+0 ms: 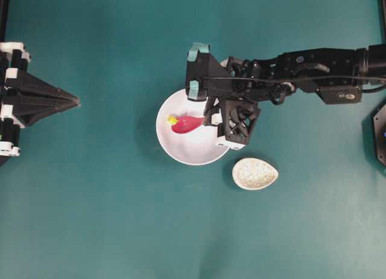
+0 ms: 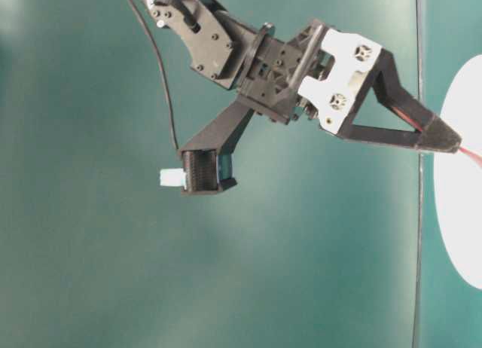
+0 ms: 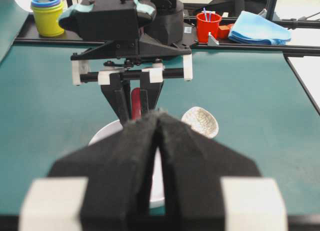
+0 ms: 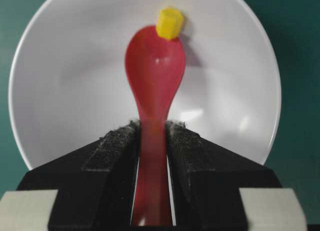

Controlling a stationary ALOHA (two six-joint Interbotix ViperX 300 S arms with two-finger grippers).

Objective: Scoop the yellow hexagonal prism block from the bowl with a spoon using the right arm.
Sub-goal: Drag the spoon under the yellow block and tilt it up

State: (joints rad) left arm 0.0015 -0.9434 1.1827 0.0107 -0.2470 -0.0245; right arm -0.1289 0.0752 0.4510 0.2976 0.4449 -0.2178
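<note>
The white bowl [image 1: 193, 151] sits at the table's middle. My right gripper [image 1: 208, 119] reaches over its right rim and is shut on the handle of the red spoon [image 1: 188, 123]. The scoop lies inside the bowl and points left. The yellow hexagonal prism block [image 1: 172, 119] rests at the scoop's far tip. In the right wrist view the block [image 4: 170, 23] touches the tip of the spoon [image 4: 155, 76], whose handle is clamped at the right gripper [image 4: 152, 125], inside the bowl [image 4: 75, 91]. My left gripper [image 1: 77, 100] stays at the left edge, shut and empty [image 3: 159, 113].
A small speckled beige dish [image 1: 255, 173] lies just below and right of the bowl. Beyond the table's far rail, the left wrist view shows a yellow cup [image 3: 46, 13], a red cup [image 3: 207, 26] and a blue cloth [image 3: 260, 28].
</note>
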